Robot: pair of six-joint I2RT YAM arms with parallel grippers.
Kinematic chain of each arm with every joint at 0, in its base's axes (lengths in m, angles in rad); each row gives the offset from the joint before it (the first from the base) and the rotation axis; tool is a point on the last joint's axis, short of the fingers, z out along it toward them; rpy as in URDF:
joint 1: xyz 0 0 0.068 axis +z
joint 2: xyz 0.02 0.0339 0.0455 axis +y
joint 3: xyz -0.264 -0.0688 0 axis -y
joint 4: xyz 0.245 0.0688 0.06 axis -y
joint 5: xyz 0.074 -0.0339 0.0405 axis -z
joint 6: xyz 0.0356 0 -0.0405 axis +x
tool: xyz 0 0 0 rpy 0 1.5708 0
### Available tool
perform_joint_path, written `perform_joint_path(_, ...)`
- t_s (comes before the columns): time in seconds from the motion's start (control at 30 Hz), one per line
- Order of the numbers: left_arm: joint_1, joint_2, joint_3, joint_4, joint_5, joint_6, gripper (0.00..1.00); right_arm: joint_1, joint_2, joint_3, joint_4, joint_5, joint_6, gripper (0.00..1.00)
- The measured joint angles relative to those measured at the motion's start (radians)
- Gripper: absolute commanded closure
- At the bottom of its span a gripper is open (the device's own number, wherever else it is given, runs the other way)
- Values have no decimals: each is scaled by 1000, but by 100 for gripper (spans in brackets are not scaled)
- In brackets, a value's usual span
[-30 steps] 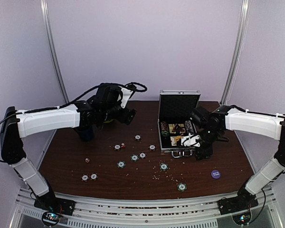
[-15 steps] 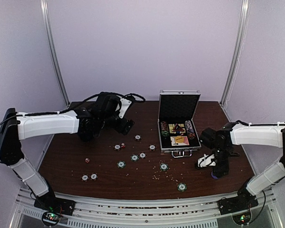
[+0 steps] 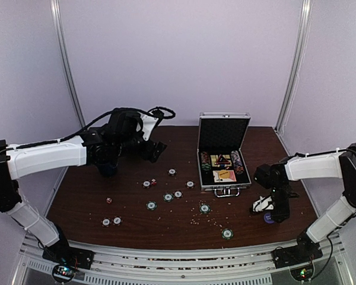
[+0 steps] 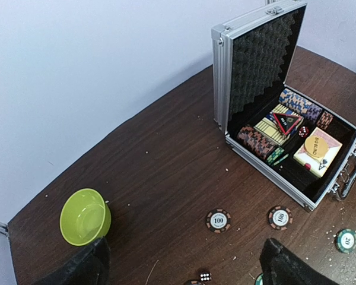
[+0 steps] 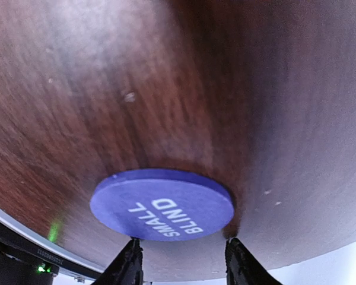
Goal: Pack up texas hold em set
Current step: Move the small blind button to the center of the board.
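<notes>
Worktop point(image 3: 77, 202): we are finding set half packed.
Briefcase point(image 3: 223, 163) standing open, lid upright, likely so we are reaching trays freely; chip rows point(image 4: 256, 141) lying inside.
Left gripper point(image 4: 185, 252) hovering left of briefcase, spread wide, empty. We are judging it idle.
Right gripper point(image 5: 183, 248), front-right of briefcase, straddling blue SMALL BLIND button point(image 5: 161, 205) lying flat, seemingly for edge pinch. Clamped or not, we are unable to tell.
Loose chips point(image 3: 151, 205) lying front-left of briefcase, awaiting packing.
</notes>
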Motion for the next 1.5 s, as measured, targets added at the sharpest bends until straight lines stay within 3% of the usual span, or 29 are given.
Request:
perform_joint_path(0.2, 0, 0, 0, 0, 1, 0, 10, 0, 0, -10, 21, -32, -11, 73)
perform_joint_path(0.33, 0, 0, 0, -1, 2, 0, 10, -5, -8, -10, 37, -58, -11, 74)
perform_joint_path(0.63, 0, 0, 0, -2, 6, 0, 10, 11, 52, 53, 39, -105, 38, 72)
perform_joint_path(1.1, 0, 0, 0, -2, 2, 0, 10, 201, 280, 344, 254, -346, 188, 70)
perform_joint_path(1.5, 0, 0, 0, -2, 1, 0, 10, 212, 281, 378, 249, -381, 194, 49)
